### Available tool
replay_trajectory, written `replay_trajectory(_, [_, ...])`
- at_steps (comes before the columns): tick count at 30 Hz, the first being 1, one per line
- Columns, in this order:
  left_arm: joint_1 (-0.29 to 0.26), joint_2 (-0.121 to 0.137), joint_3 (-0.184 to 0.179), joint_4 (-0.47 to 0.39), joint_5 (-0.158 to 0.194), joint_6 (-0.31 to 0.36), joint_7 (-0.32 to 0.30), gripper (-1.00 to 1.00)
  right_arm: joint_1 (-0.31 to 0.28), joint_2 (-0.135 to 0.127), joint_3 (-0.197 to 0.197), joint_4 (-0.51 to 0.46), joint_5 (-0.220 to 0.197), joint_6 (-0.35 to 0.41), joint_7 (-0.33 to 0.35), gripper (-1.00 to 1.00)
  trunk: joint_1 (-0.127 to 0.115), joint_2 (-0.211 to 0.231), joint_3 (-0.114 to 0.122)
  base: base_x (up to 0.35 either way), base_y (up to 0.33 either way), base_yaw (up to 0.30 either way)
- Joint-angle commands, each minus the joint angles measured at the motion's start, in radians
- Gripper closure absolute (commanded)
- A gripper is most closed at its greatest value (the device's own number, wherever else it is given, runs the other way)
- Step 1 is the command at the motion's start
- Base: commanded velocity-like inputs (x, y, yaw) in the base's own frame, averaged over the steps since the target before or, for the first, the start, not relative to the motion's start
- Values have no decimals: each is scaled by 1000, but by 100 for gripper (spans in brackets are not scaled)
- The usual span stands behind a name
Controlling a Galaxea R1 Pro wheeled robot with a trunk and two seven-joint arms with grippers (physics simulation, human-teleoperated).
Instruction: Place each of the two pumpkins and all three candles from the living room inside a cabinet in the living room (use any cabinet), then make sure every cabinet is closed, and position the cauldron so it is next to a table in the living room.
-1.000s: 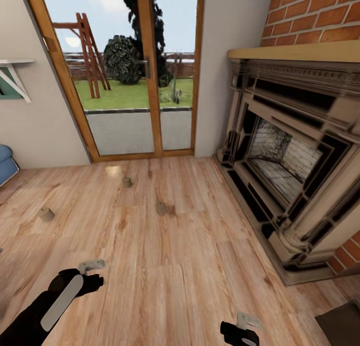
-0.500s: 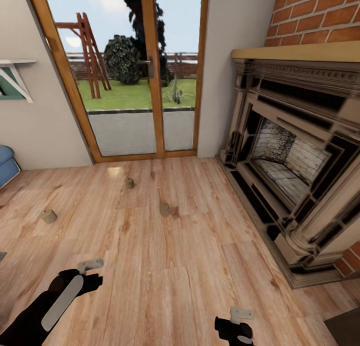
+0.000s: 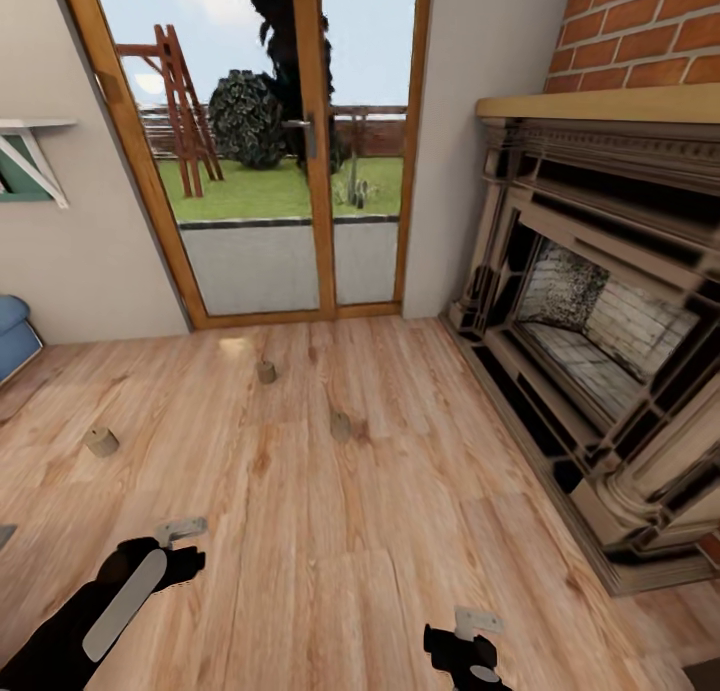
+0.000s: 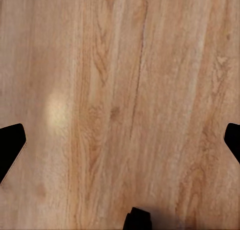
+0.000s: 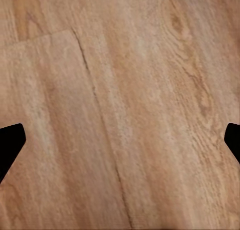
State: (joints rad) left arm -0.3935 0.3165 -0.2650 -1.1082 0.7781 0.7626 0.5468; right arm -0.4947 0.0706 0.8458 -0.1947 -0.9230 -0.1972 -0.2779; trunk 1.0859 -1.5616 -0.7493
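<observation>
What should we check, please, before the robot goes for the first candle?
1. Three candles located on the floor: near, far, left: ok.
2. Path to near candle free of obstacles: ok.
3. Left gripper open, nothing held: ok.
4. Right gripper open, nothing held: ok.
5. Any candle within reach: not ok.
6. Cabinet position known: cannot tell.

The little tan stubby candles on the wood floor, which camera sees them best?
The head view: all three tan stubby candles sit apart on the wooden floor there. Both wrist views look at bare floorboards between open gripper fingers, giving nothing of the candles.
</observation>
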Motion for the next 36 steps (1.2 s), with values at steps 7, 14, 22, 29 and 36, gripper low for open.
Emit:
replay_trajectory(7, [-1, 1, -3, -1, 9, -1, 10, -100, -1, 0, 9, 0, -10, -10, -4, -100, 0, 0, -1, 263, 149, 0])
replay_trajectory(14, [-1, 0, -4, -1, 8, -2, 10, -100, -1, 0, 9, 0, -10, -10, -4, -100, 0, 0, -1, 287, 12, 0])
replay_trajectory(22, [-1, -1, -5, -1, 6, -2, 10, -100, -1, 0, 9, 0, -10, -9, -4, -100, 0, 0, -1, 309, -35, 0])
replay_trajectory(29, [-1, -1, -5, -1, 6, -2, 10, -100, -1, 0, 9, 0, -10, -10, -4, -100, 0, 0, -1, 311, -3, 0])
replay_trajectory(36, [-1, -1, -5, -1, 4, -1, 10, -100, -1, 0, 9, 0, -10, -10, -4, -100, 0, 0, -1, 312, 25, 0])
